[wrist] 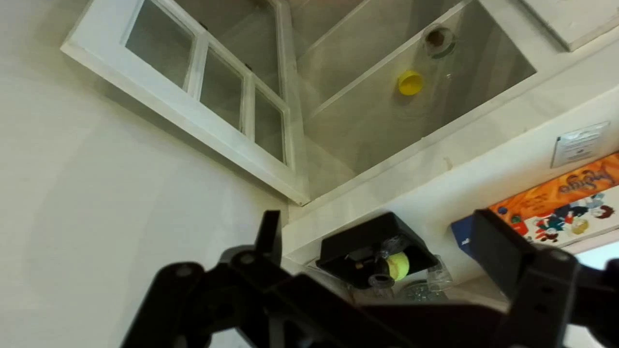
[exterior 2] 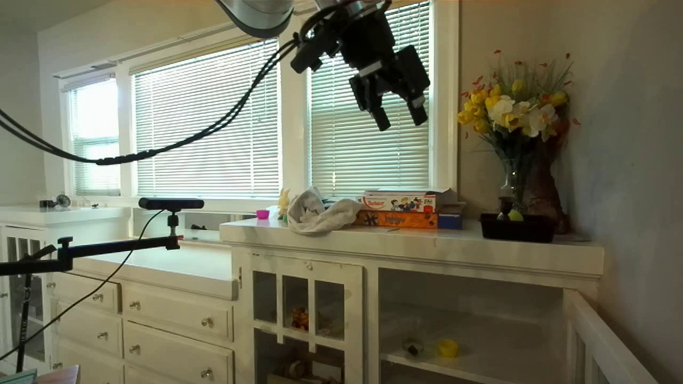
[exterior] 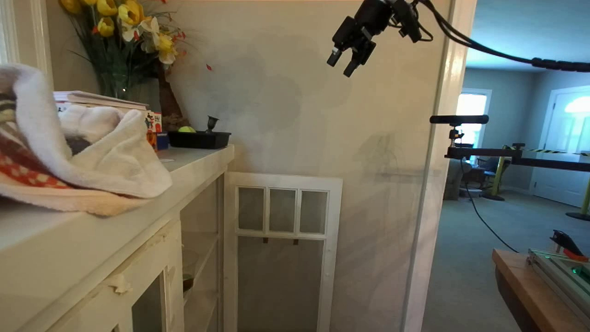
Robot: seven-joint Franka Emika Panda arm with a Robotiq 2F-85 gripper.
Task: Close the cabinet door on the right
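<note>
1. Clearly, the cabinet door (exterior: pixel 280 236) is open: it is swung out from the cabinet (exterior 2: pixel 372 320) and stands upright alongside the pale wall (exterior: pixel 392 106). Whether it touches this wall, I cannot tell.
2. Beside this door, the compartment shows its inside. On the shelf (exterior 2: pixel 421 365) I see a yellow cup (exterior 2: pixel 448 348) and a small glass (exterior 2: pixel 412 346) with something dark in it; these two are near each other, but apart.
3. The end effector (exterior: pixel 341 66) hangs high, pointing downward at a slant, well apart from the door. Its two fingers (wrist: pixel 270 237) are spread widely, and it has hold of nothing.
4. The neighbouring door (exterior 2: pixel 353 320), which has also three small square openings, lies in line with the cabinet's front.
5. On the white desk (exterior 2: pixel 405 245), that is the top of this cabinet, are a crumpled towel (exterior 2: pixel 320 216), game boxes (exterior 2: pixel 395 203) laid one upon another, a black tray (exterior 2: pixel 517 232) with a yellow-green ball (wrist: pixel 398 266) inside, and a vase (exterior 2: pixel 510 176) with yellow and white flowers (exterior 2: pixel 501 111).
6. Further along, cream drawers (exterior 2: pixel 171 312) with round knobs (exterior 2: pixel 207 321) are pushed in.
</note>
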